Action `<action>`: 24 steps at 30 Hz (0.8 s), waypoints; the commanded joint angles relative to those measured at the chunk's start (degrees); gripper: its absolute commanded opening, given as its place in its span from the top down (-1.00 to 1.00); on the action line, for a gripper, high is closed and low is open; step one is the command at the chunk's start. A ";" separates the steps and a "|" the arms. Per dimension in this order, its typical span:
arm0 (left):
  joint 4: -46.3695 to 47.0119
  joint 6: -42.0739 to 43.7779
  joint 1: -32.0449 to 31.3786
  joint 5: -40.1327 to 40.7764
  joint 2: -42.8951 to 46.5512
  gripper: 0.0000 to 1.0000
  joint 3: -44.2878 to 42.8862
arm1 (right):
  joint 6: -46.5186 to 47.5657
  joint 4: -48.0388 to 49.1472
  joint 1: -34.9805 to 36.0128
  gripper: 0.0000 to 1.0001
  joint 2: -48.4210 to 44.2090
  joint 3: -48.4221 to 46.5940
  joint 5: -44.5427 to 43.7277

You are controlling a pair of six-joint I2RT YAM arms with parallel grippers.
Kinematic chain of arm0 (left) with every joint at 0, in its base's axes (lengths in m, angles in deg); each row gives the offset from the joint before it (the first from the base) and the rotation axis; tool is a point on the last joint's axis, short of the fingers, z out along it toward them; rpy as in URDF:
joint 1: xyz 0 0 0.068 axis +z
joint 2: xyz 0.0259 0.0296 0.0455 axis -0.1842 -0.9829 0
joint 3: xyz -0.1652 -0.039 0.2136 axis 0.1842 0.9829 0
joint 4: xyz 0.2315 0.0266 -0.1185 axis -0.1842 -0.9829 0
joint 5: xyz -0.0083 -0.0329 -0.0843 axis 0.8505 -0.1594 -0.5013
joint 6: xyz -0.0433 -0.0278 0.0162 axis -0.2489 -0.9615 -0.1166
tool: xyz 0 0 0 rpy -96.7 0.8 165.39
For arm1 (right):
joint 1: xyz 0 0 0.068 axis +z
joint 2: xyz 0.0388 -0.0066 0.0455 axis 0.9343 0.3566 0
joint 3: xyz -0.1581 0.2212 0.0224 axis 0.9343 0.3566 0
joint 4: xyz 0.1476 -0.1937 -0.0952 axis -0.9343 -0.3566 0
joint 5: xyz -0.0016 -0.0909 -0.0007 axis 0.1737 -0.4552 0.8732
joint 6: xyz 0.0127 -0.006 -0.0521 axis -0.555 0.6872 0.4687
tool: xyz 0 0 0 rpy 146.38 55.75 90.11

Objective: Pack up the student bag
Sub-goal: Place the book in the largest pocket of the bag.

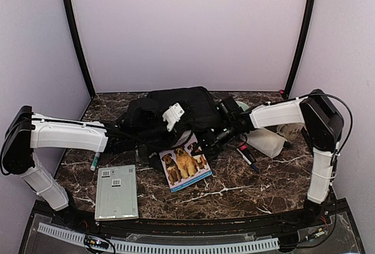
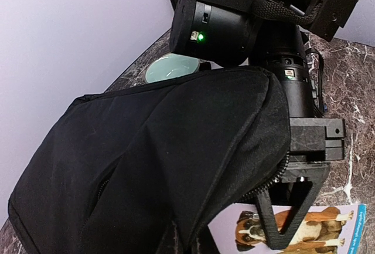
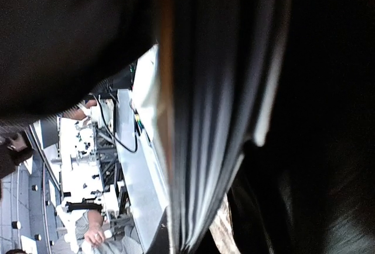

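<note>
The student bag point(image 1: 179, 107), a large black soft backpack, lies at the back middle of the table and fills the left wrist view point(image 2: 146, 166). My left gripper point(image 1: 129, 138) is at its left side. Its fingers are hidden under fabric that is bunched and lifted there. A dog-cover book point(image 1: 186, 165) lies half under the bag's open zipper edge; it also shows in the left wrist view point(image 2: 331, 230). My right gripper point(image 1: 211, 141) is shut on the book's right edge, with one finger point(image 2: 291, 207) on the cover. The right wrist view shows the book's pages point(image 3: 222, 119) close up between black fabric.
A grey book point(image 1: 116, 191) lies at the front left. A teal pen point(image 1: 95, 161) lies beside the left arm. A translucent white pouch point(image 1: 266, 142) and a dark marker point(image 1: 249, 157) lie right of the bag. Grey walls close in the back and sides.
</note>
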 commanded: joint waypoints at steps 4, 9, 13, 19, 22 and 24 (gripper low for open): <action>9.31 2.15 -0.67 -4.84 2.99 1.00 0.70 | -9.86 15.95 -3.24 1.00 0.71 1.93 -1.43; 9.37 3.21 -1.19 -4.63 2.62 1.00 0.94 | -12.99 19.49 -4.40 0.93 2.12 3.94 -1.05; 9.54 3.44 -1.31 -3.74 2.60 1.00 1.09 | -10.07 15.27 -5.35 0.77 3.43 2.71 -4.57; 9.04 3.72 -1.36 -2.05 2.17 1.00 0.82 | -4.60 9.59 -5.06 0.26 2.11 4.06 -12.35; 8.87 3.70 -1.36 -0.71 1.66 1.00 0.66 | -3.02 8.39 -4.87 0.10 0.71 4.45 -13.07; 9.01 3.50 -1.35 0.86 1.51 1.00 0.58 | -1.37 6.72 -4.80 0.02 -0.91 4.85 -14.06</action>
